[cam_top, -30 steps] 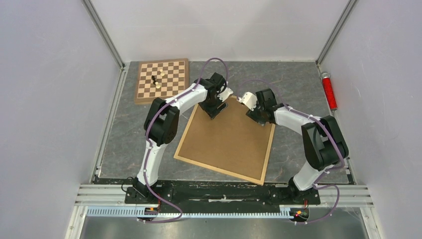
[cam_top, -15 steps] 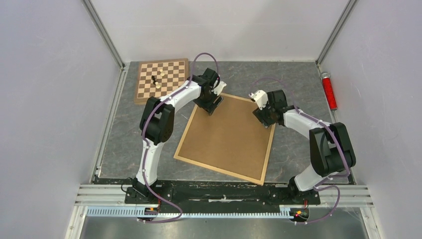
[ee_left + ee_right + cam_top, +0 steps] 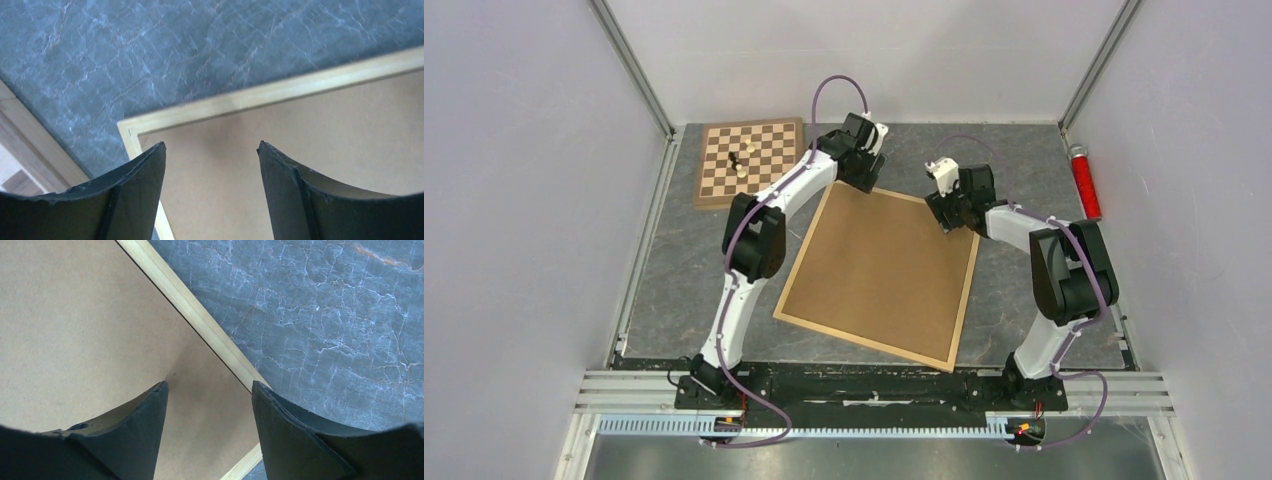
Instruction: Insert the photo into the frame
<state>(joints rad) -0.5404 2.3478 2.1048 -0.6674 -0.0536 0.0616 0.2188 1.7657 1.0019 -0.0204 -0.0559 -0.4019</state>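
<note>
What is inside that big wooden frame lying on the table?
A plain brown backing board fills the frame edge to edge. Anything lying beneath the board is covered and cannot be seen.

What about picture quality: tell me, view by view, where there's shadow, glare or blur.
Top external: even, diffuse light, sharp, no glare on the thin light-wood picture frame. Left wrist: faint shadow on the plain brown backing board ahead of the left claw. Right wrist: similar soft shadow ahead of the right claw; marbled grey tabletop crisp.
</note>
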